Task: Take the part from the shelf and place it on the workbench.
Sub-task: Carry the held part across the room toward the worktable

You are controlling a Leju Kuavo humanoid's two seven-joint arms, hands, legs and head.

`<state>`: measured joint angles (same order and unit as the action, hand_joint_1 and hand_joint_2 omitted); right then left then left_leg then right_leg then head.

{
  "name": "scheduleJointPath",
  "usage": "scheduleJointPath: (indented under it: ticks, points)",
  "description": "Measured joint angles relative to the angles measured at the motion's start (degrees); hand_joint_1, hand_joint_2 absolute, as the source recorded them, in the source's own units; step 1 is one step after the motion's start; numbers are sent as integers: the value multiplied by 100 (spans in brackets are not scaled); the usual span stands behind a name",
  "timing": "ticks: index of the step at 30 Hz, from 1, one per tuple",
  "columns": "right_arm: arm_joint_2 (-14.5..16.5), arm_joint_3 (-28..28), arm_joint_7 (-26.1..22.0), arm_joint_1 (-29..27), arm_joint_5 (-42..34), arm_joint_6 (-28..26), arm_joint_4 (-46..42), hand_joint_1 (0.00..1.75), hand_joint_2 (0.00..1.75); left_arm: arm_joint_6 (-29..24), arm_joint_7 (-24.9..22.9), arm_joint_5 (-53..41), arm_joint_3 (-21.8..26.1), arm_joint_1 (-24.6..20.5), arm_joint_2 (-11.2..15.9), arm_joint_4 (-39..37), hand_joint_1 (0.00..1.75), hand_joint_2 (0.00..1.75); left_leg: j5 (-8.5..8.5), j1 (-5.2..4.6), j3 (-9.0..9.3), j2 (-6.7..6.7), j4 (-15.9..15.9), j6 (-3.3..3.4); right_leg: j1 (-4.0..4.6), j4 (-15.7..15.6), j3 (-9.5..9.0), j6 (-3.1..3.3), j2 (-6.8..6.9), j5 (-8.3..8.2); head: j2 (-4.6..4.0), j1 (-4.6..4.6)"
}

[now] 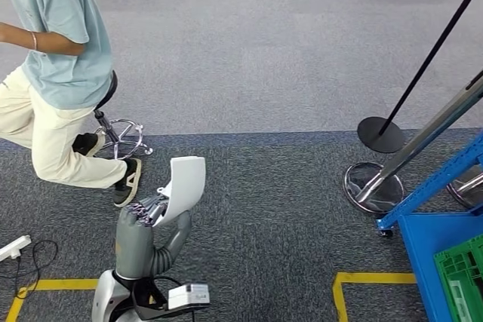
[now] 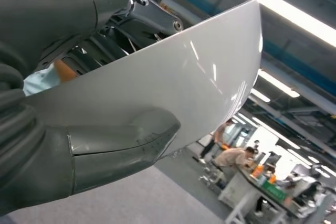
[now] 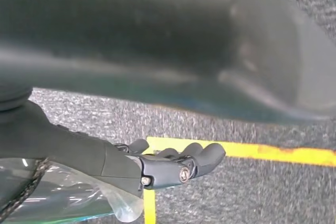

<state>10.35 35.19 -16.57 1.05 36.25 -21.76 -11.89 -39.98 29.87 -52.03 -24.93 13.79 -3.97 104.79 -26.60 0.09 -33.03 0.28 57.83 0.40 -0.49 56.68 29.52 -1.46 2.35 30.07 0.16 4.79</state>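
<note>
Thick grey thumb (image 2: 118, 145) pressed flat against the glossy underside of the white part (image 2: 178, 82), darker fingers (image 2: 118, 40) closed over its other face, so clamped between them. Left hand (image 1: 143, 235) raised low in the head view, holding the part (image 1: 183, 185) upright above the grey carpet (image 1: 273, 209), curved top edge tilted slightly away, touching nothing else. Well clear of the blue shelf frame (image 1: 438, 179) at the right edge and the green crate (image 1: 463, 275) beside it.

Right hand (image 3: 166, 163) hanging over carpet and yellow floor tape (image 3: 253, 151), fingers (image 3: 206, 156) stretched out nearly straight and close together, nothing between them.

Farther out: yellow tape corner (image 1: 364, 280) on the floor near the shelf, black stanchion base (image 1: 380, 134) with a chrome disc base (image 1: 373, 186) just in front. To the left, a person (image 1: 54, 73) in a pale blue shirt and cream trousers seated on a wheeled stool (image 1: 122, 137), one foot on the carpet near the raised part. White power strip (image 1: 14, 247) with a black cable at the lower left edge.
</note>
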Motion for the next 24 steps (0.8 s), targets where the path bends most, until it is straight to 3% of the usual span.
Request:
scheduleJointPath:
  ticks: [2, 5, 6, 7, 8, 10, 12, 15, 17, 20, 21, 22, 23, 24]
  points:
    - [12, 22, -7, -5, 14, -16, 0, 0, 0, -1, 43, 36, -48, -31, 1, -38, 175, 175, 28, 20, 33, -12, -65, 72, -10, 218, 112, -46, -80, 157, 0, -9]
    - [14, 69, 6, -24, 26, -35, 0, 0, 0, 0, 163, 83, -84, -61, -16, -98, 175, 175, 26, 19, 47, -24, -89, 127, -14, 1317, 689, -84, -205, 631, -1, -35]
    - [14, 84, 7, -36, 27, -37, 0, 0, 0, 0, 188, 95, -88, -57, -20, -115, 175, 175, 23, 15, 50, -33, -89, 133, -14, 1598, 854, -93, -214, 684, -1, -37]
    - [14, 97, 3, -48, 27, -38, 0, 0, 0, 0, 202, 104, -90, -51, -20, -128, 175, 175, 21, 12, 55, -48, -89, 132, -14, 1677, 926, -96, -217, 628, -1, -37]
    - [14, 111, -4, -57, 28, -38, 0, 0, 0, 0, 210, 107, -91, -43, -20, -137, 175, 175, 18, 11, 65, -66, -88, 129, -15, 1503, 873, -93, -218, 457, -1, -38]
    - [14, 138, -20, -63, 32, -38, 0, 0, 0, 0, 226, 122, -92, -21, -21, -144, 175, 175, 3, 5, 86, -98, -84, 105, -17, 727, 535, -71, -234, 25, -1, -42]
    - [17, 156, -57, -57, 38, -38, 0, 0, 0, 0, 257, 144, -93, 5, -23, -145, 175, 175, -10, -14, 82, -122, -65, 57, -15, 128, 236, -34, -266, -167, -1, -39]
    - [41, 164, -168, -56, 55, -17, 0, 0, 0, 0, 306, 159, -97, 25, -26, -145, 175, 175, -3, -8, 65, -133, -58, -26, 0, -2, 161, 45, -277, -174, -1, -36]
    - [59, 168, -213, -55, 81, 5, -1, 0, 0, -1, 313, 166, -102, 15, -30, -146, 175, 175, -134, 5, 3, -117, 111, -83, -12, -28, 140, 110, -258, -195, -1, -21]
    - [66, 171, -225, -41, 145, 36, -1, 0, 0, -2, 282, 149, -121, -9, -31, -160, 175, 175, -644, 22, -443, -92, 1123, -145, -15, -41, 125, 167, -220, -194, -1, -1]
    - [65, 171, -225, -38, 164, 43, -1, 0, 0, -1, 265, 133, -126, -9, -30, -167, 175, 175, -745, 27, -587, -90, 1436, -153, -12, -40, 123, 172, -211, -191, -1, -3]
    - [65, 171, -225, -35, 180, 49, -2, 0, 0, -1, 253, 120, -129, -4, -30, -173, 175, 175, -740, 28, -649, -89, 1571, -154, -10, -40, 119, 174, -206, -188, -1, -2]
    - [64, 171, -227, -30, 203, 56, -2, 0, 0, 0, 248, 117, -129, 2, -32, -177, 175, 175, -618, 29, -600, -87, 1467, -147, -9, -39, 111, 173, -205, -186, -1, -2]
    - [64, 171, -232, -22, 225, 64, -2, 0, 0, -1, 255, 125, -128, 11, -36, -179, 175, 175, -418, 27, -453, -66, 1161, -131, -9, -39, 97, 171, -193, -180, -1, -1]
